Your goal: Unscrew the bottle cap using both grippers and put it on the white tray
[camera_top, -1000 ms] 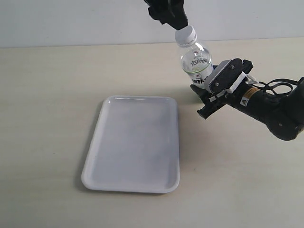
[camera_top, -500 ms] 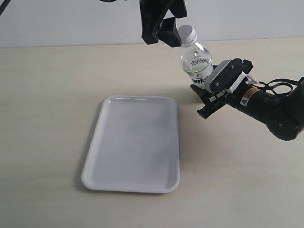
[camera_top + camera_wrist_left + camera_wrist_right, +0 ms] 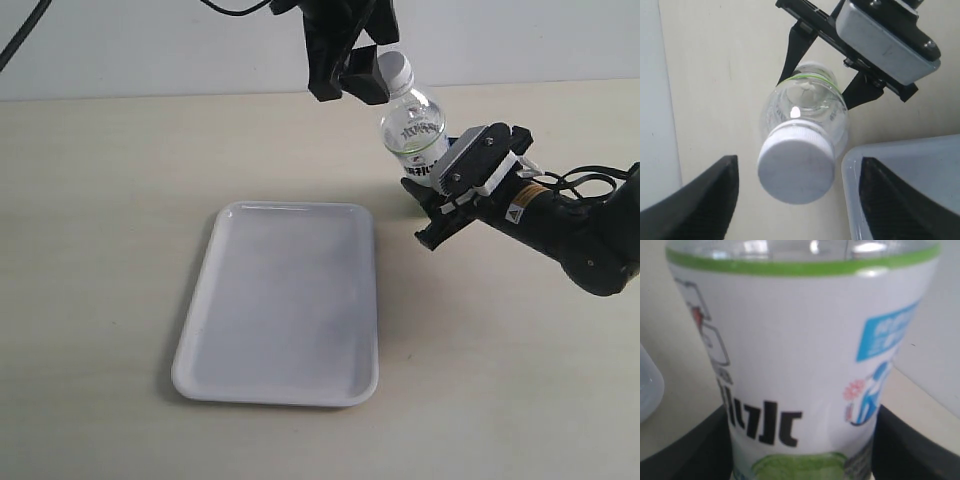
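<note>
The clear bottle (image 3: 412,128) with its white-and-green label leans a little and its base is off the table. My right gripper (image 3: 432,172), the one with the white block, is shut on the labelled lower body (image 3: 800,365), with black fingers (image 3: 685,445) pressed to both sides. The white ribbed cap (image 3: 395,68) sits on the neck. My all-black left gripper (image 3: 347,88) hangs open just left of the cap. In the left wrist view the cap (image 3: 796,170) shows between the two spread fingers (image 3: 705,200), with a gap on each side. The white tray (image 3: 285,300) lies flat to the left.
The tray's rounded corner (image 3: 940,150) lies close beside the bottle in the left wrist view. The right arm (image 3: 580,235) stretches low over the table from the right edge. A pale wall (image 3: 150,45) backs the beige table (image 3: 100,200).
The left gripper, which stood right over the cap a second ago, has come off it to the left and lower, then edged back towards it. Bottle, cap and right gripper have not moved.
</note>
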